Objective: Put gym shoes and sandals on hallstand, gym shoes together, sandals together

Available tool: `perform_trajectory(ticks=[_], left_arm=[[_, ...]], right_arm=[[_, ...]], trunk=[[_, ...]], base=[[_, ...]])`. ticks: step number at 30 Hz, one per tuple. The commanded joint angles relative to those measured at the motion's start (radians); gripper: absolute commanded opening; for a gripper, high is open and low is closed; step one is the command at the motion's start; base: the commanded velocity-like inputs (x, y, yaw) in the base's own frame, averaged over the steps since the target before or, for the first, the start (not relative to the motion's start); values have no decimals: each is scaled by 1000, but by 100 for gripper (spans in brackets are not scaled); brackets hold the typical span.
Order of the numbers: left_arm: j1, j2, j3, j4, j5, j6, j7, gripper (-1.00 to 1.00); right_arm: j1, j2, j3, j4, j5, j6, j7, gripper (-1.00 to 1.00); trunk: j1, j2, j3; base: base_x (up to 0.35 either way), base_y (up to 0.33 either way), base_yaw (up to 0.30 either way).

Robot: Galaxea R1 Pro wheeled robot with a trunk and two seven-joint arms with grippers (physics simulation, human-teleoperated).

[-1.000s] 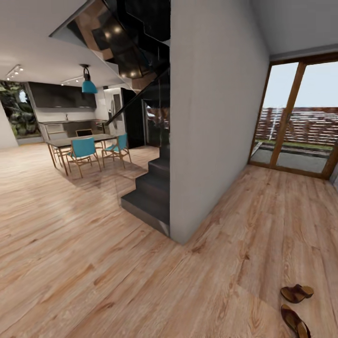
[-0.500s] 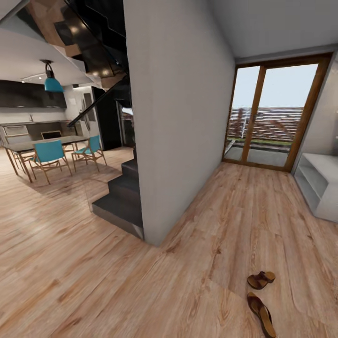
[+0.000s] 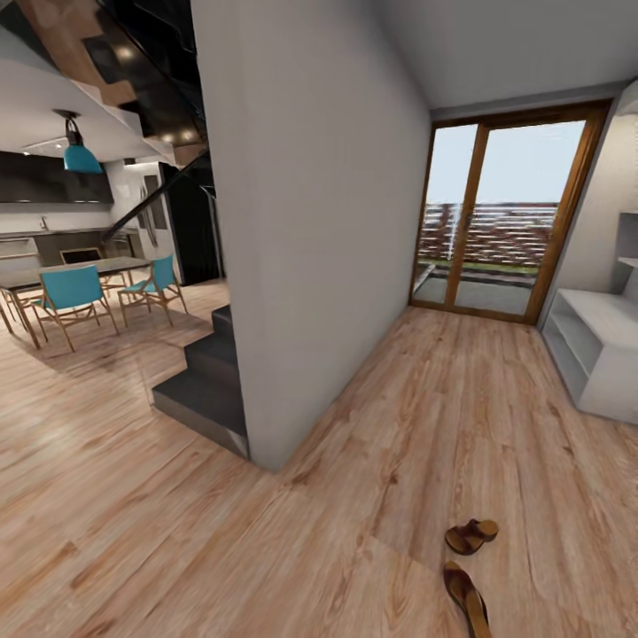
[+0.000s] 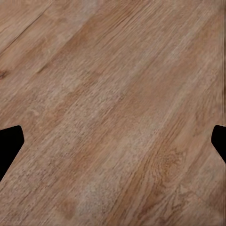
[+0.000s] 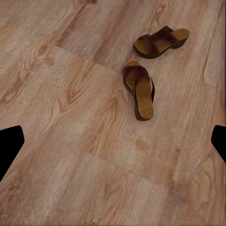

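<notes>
Two dark brown sandals lie on the wood-plank corridor floor [image 3: 461, 416]. One sandal [image 3: 470, 535] lies crosswise and the other sandal [image 3: 467, 598] sits nearer me, pointing along the corridor. In the right wrist view the same pair shows as sandal [image 5: 160, 41] and sandal [image 5: 139, 89], well ahead of my right gripper [image 5: 113, 143], which is open over bare floor. My left gripper [image 4: 113, 143] is open too, above bare planks. The pale grey hallstand [image 3: 602, 350] stands along the right wall. The gym shoes are out of view.
A grey partition wall [image 3: 310, 221] juts out at the centre, with dark stairs [image 3: 204, 381] on its left. Beyond are a dining table [image 3: 80, 270] and teal chairs [image 3: 71, 297]. A wood-framed glass door [image 3: 496, 221] closes the corridor's far end.
The camera has turned to the right: the wall, stairs and sandals have slid left in the picture, and the hallstand has come into view at the right.
</notes>
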Motion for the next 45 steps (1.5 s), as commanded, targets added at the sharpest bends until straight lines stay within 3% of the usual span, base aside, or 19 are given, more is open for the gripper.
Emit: perform_trajectory(ticks=[1, 26, 45], left_arm=[[0, 0, -1, 0, 6, -3, 1, 100], [0, 0, 0, 0, 6, -3, 1, 100], [0, 0, 2, 0, 7, -3, 1, 100]], right_arm=[[-1, 0, 1, 1, -4, -4, 0, 100], [-1, 0, 1, 1, -4, -3, 1, 100], [-1, 1, 3, 10, 1, -5, 5, 100]], trunk=[[0, 0, -1], [0, 0, -1], [0, 0, -1]], base=[[162, -251, -3], [176, -242, 13], [19, -233, 9]])
